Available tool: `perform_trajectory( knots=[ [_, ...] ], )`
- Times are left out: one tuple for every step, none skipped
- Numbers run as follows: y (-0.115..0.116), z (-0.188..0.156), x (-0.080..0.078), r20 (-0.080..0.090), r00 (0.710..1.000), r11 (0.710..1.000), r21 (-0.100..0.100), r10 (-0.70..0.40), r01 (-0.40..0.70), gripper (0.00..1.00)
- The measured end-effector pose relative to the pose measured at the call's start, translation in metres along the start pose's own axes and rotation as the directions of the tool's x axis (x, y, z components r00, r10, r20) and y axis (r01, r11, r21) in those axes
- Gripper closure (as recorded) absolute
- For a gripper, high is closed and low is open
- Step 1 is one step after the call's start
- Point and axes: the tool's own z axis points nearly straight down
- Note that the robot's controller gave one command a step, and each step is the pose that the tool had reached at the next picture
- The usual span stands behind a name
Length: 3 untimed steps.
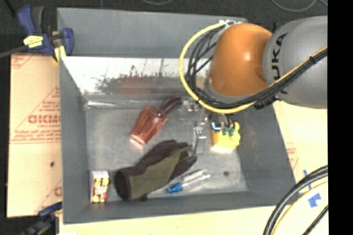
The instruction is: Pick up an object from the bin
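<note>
My gripper (199, 139) hangs below the orange wrist cover at the bin's middle right, its metal fingers pointing down just beside the fingertip end of a dark brown glove (154, 169). The glove lies across the bin floor toward the front left. A yellow block with small coloured bits (226, 138) sits right of the fingers. A translucent red plastic piece (148, 124) lies left of the gripper, farther back. A clear pen-like tube with a blue tip (187, 181) rests at the glove's front edge. Nothing shows between the fingers.
A small white and red box (100, 186) stands in the front left corner. The arm and its orange cover hang over the bin's back right part, hiding the floor there.
</note>
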Motion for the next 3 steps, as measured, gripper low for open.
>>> perform_trajectory(
  knots=[
    [0.000,-0.004,-0.002,0.008,1.000,1.000,0.000,0.000,0.000,0.00],
    [0.030,0.031,-0.004,0.012,0.998,0.998,0.002,-0.065,0.065,0.00],
    [0.040,0.065,0.005,0.007,1.000,1.000,-0.002,-0.014,0.014,0.00]
  ],
)
